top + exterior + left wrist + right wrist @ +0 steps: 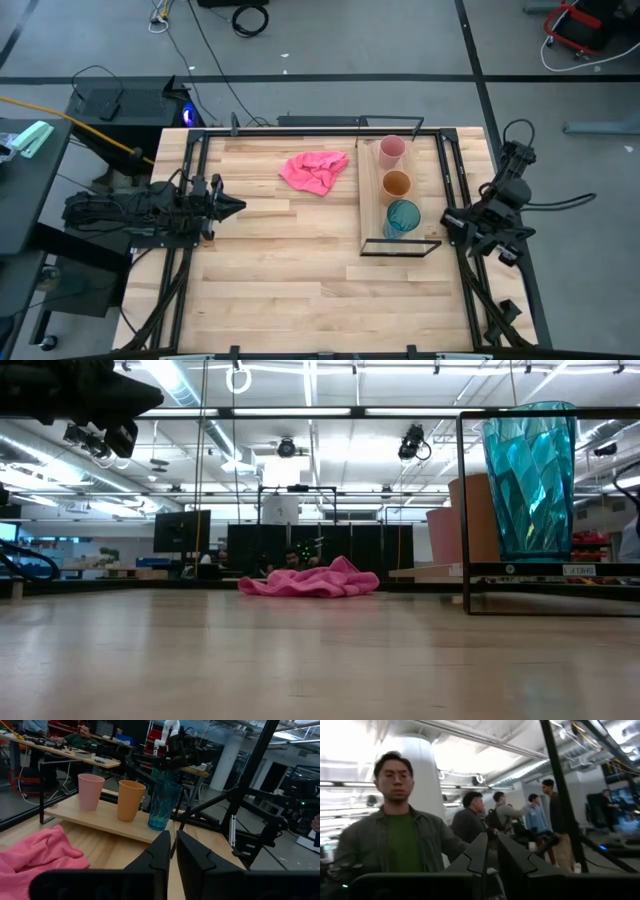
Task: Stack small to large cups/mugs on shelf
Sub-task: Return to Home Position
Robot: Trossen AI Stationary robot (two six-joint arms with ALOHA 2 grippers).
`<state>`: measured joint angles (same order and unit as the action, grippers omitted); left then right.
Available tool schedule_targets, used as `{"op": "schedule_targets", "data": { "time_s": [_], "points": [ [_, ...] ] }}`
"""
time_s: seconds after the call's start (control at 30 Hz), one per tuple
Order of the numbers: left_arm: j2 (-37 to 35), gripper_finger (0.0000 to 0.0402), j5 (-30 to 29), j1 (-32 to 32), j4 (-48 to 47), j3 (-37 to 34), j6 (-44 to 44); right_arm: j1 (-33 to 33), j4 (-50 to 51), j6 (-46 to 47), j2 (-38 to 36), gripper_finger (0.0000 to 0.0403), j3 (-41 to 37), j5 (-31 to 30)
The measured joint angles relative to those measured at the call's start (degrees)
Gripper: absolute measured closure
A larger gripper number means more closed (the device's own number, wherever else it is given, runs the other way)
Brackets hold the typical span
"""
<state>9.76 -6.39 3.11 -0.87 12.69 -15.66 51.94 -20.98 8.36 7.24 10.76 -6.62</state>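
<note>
Shelf (pixel 372 205) carries pink cup (pixel 391 149), orange cup (pixel 397 184), teal cup (pixel 403 216), judged light, stiff, slick, best pinched across rim; left end effector (pixel 232 208) sits closed, right end effector (pixel 450 220) slightly open, both empty.

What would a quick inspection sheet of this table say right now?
Surface: wooden table, nothing spilled seen.
Job's things: pink cup, orange cup and blue cup stand upright in a row on the shelf, not nested.
Clutter: pink cloth lies crumpled on the table beside the shelf.
Grippers: left gripper shut and empty, at the table's left edge; right gripper slightly open and empty, at the right edge.
Cables: black cables on the floor beyond the table; yellow cable at the left.
Surroundings: people in the room behind.
</note>
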Motion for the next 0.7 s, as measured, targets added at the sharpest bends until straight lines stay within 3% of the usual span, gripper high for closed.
{"op": "schedule_targets", "data": {
  "time_s": [0.3,0.7],
  "points": [
    [0.0,0.0368,0.0,0.0,-0.3,0.0,1.3,0.0,5.1,0.0,-1.9,0.0354,0.0,-3.4],
    [0.0,0.0363,0.0,0.0,-0.3,0.0,1.4,0.0,4.4,-1.3,-1.9,0.0354,-5.6,-6.5]
  ]
}}
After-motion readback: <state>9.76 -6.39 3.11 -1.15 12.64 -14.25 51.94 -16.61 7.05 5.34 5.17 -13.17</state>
